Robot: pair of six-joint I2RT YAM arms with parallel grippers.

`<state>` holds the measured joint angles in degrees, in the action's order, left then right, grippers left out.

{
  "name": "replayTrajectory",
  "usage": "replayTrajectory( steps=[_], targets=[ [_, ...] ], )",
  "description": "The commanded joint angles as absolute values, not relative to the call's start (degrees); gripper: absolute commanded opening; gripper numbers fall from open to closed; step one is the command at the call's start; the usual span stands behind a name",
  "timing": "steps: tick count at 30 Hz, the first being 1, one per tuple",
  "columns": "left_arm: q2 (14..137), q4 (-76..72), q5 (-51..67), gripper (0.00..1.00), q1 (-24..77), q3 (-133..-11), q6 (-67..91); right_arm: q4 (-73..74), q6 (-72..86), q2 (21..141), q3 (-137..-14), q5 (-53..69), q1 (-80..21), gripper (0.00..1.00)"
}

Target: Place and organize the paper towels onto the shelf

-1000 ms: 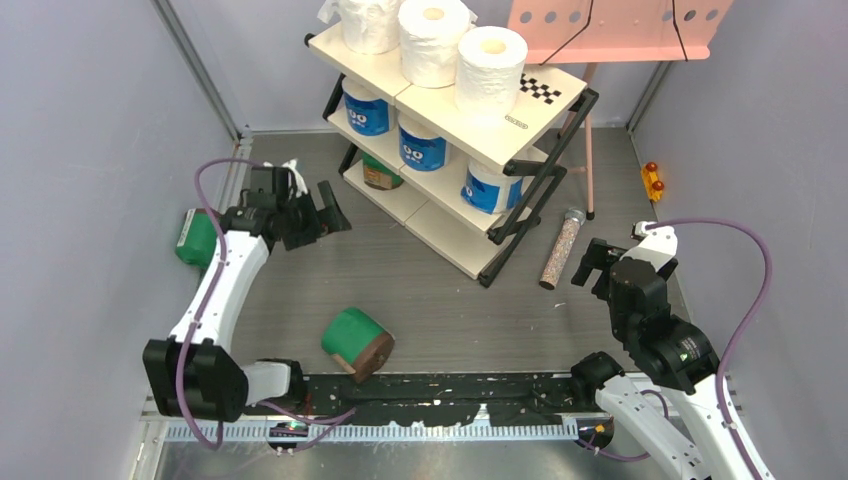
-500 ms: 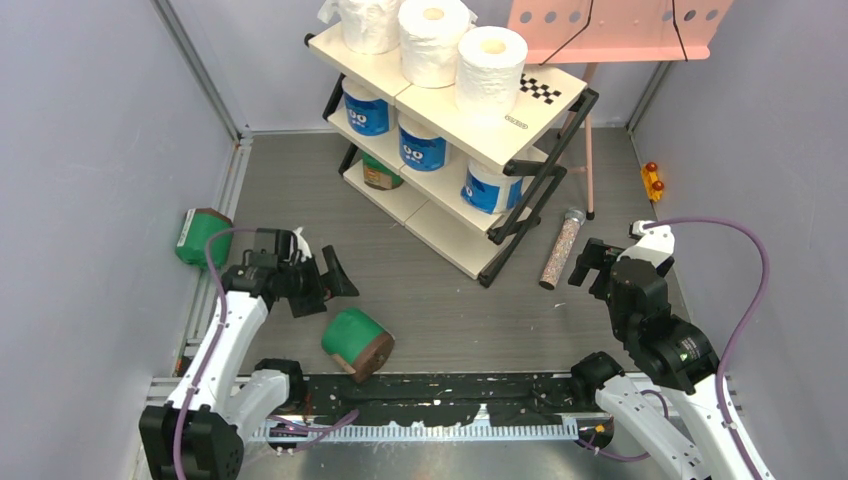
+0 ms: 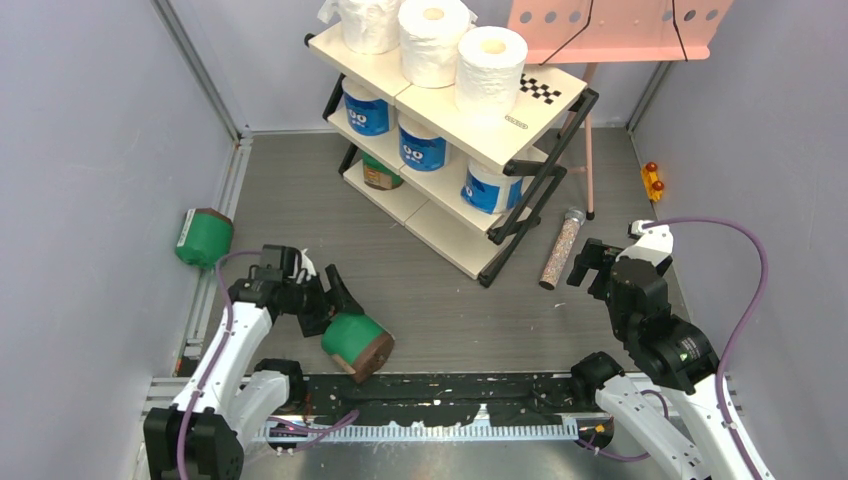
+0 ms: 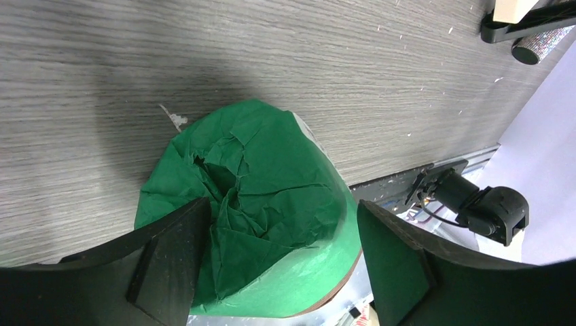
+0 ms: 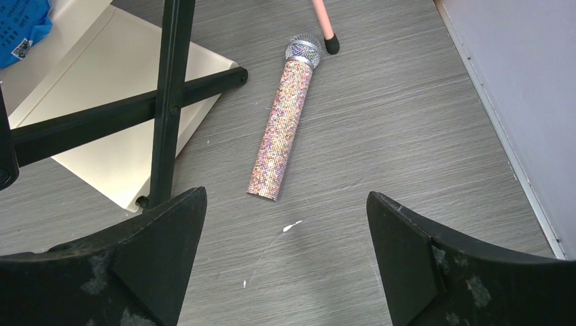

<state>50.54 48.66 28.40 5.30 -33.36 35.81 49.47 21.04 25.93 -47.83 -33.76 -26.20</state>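
Observation:
The shelf (image 3: pixel 540 110) stands at the back with three white paper towels (image 3: pixel 432 40) on the top board, three blue ones (image 3: pixel 422 145) on the middle board and one green roll (image 3: pixel 380 176) on the bottom board. A green roll with a brown end (image 3: pixel 357 343) lies on the floor. My left gripper (image 3: pixel 332 305) is open with its jaws either side of that roll's crumpled green end (image 4: pixel 258 217). The right-hand finger stands clear of the roll. Another green roll (image 3: pixel 203 238) lies by the left wall. My right gripper (image 3: pixel 595 265) is open and empty above bare floor (image 5: pixel 285 265).
A thin speckled tube (image 3: pixel 561 248) lies on the floor right of the shelf and shows in the right wrist view (image 5: pixel 284 129). A pink music stand (image 3: pixel 610 25) is at the back right. A small orange object (image 3: pixel 652 180) lies by the right wall. A black strip (image 3: pixel 440 385) runs along the near edge.
My left arm has swung from near the shelf toward the near edge, down to the floor's green roll, and its open jaws now straddle it. The right arm has not moved.

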Motion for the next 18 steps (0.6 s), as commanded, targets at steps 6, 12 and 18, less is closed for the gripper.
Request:
replayTrajectory(
  steps=[6, 12, 18],
  targets=[
    [50.9, 46.8, 34.0, 0.65, 6.2, -31.8, 37.8, 46.8, 20.2, 27.4, -48.3, -33.5, -26.5, 0.95],
    [49.6, 45.8, 34.8, 0.44, 6.5, -32.0, 39.7, 46.8, 20.3, 27.1, -48.3, -33.7, -26.5, 0.95],
    [47.3, 45.2, 34.8, 0.28, 6.6, -34.5, 42.4, 46.8, 20.3, 27.1, -48.3, -33.7, -26.5, 0.95]
  ],
)
